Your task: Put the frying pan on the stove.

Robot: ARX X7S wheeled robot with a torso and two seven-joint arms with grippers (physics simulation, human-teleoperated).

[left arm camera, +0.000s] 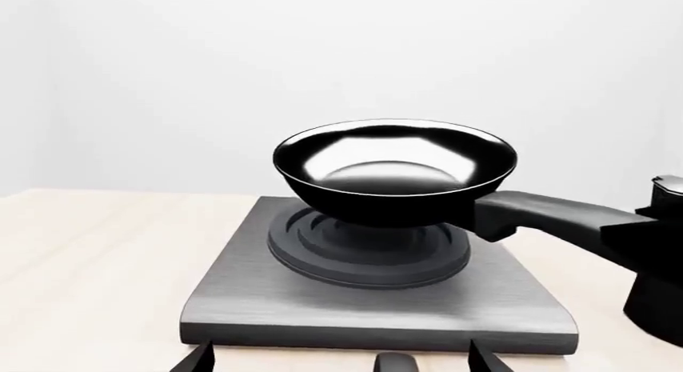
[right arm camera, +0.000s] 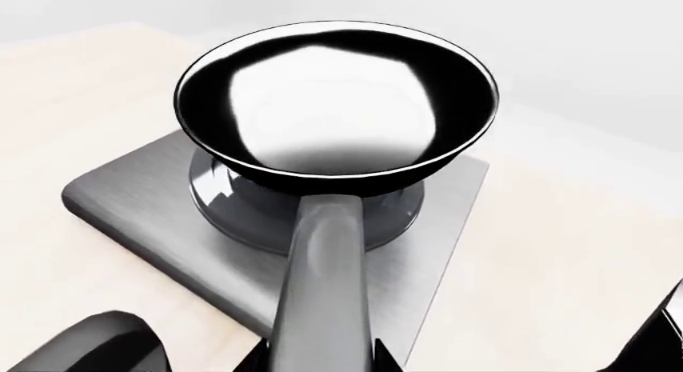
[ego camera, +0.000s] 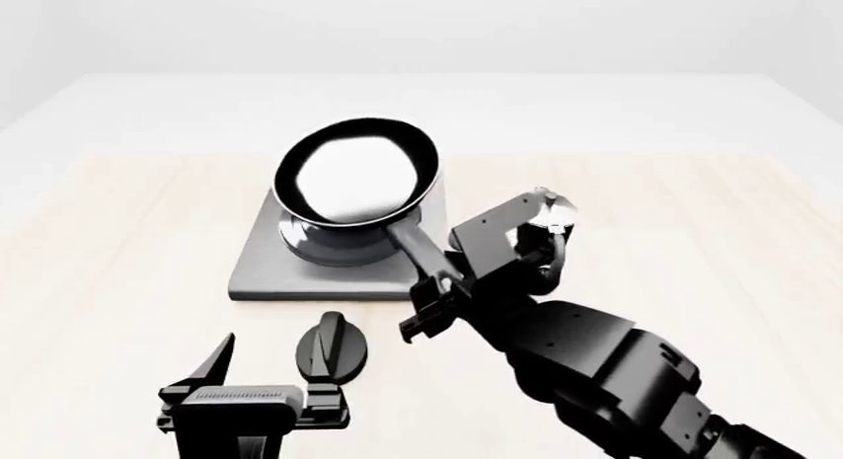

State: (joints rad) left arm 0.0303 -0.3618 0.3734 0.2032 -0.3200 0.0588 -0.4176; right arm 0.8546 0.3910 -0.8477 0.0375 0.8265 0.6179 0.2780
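Observation:
The frying pan (ego camera: 355,173) is black with a glossy inside. It is over the dark ring burner of the grey stove (ego camera: 257,267), its base held above the burner; they do not touch. My right gripper (ego camera: 441,286) is shut on the pan's long handle. In the right wrist view the handle runs between the jaws of this gripper (right arm camera: 320,360) toward the pan (right arm camera: 336,100) above the stove (right arm camera: 117,196). My left gripper (ego camera: 264,380) is open and empty, in front of the stove's near edge. In its wrist view the left gripper (left arm camera: 341,364) faces the pan (left arm camera: 395,160) and the stove (left arm camera: 513,300).
A small black round knob (ego camera: 330,345) lies on the wooden table between the left gripper and the stove; it also shows in the left wrist view (left arm camera: 395,362). A black-and-silver moka pot (ego camera: 554,207) stands right of the stove behind my right arm, also in the left wrist view (left arm camera: 661,268).

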